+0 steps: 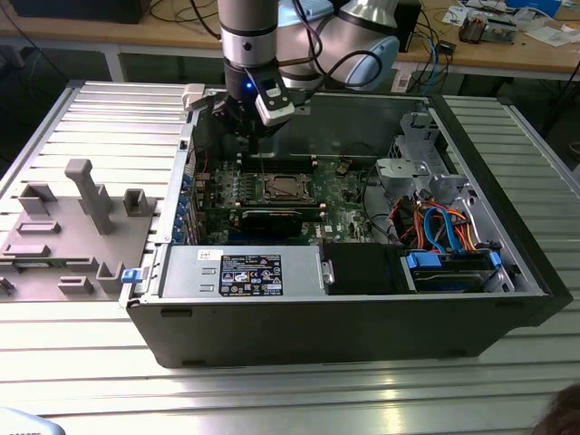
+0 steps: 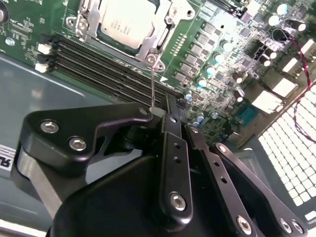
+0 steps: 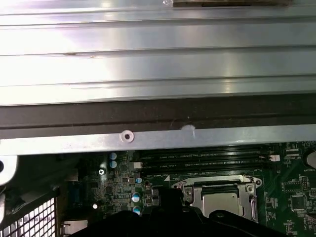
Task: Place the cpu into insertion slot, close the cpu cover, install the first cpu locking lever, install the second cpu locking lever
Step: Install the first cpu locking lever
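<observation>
A: While the open computer case (image 1: 344, 308) is lying on a ribbed metal table (image 1: 299, 390), where is the cpu (image 2: 129, 22) sitting?

B: In its slot (image 1: 287, 188), cover (image 2: 157, 47) closed; the gripper (image 2: 170, 116) is hovering just beside, jaws nearly together.

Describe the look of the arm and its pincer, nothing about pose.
The arm has silver-grey tubes, pale blue joint caps, a black wrist ring with a small blue light, and black cables alongside. The pincer is matte black, built of linked bars joined with silver screws.
</observation>
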You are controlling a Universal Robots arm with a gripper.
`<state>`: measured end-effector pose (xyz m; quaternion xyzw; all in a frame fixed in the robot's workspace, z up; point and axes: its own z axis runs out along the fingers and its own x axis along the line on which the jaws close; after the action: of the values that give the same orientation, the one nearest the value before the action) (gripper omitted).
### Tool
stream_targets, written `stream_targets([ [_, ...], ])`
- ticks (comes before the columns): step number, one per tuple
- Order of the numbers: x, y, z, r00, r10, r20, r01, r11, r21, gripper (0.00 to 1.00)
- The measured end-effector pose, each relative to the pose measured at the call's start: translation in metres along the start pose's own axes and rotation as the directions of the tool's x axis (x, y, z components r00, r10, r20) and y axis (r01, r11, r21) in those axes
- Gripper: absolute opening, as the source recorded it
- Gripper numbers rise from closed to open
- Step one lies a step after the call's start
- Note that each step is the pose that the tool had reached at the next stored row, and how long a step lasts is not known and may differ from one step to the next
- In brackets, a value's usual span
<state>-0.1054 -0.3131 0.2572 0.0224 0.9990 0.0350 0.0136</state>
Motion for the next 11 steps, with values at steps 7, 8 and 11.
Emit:
stream_targets([
  [7, -0.0103, 0.0004, 0.0003, 1.0000, 0.000, -0.0014, 0.000, 1.0000, 0.0000, 0.11],
  [8, -0.0123, 0.0005, 0.0004, 1.0000, 0.000, -0.0019, 0.000, 1.0000, 0.0000, 0.11],
  [11, -0.0167, 0.0007, 0.0005, 1.0000, 0.000, -0.0034, 0.000, 1.0000, 0.0001, 0.11],
])
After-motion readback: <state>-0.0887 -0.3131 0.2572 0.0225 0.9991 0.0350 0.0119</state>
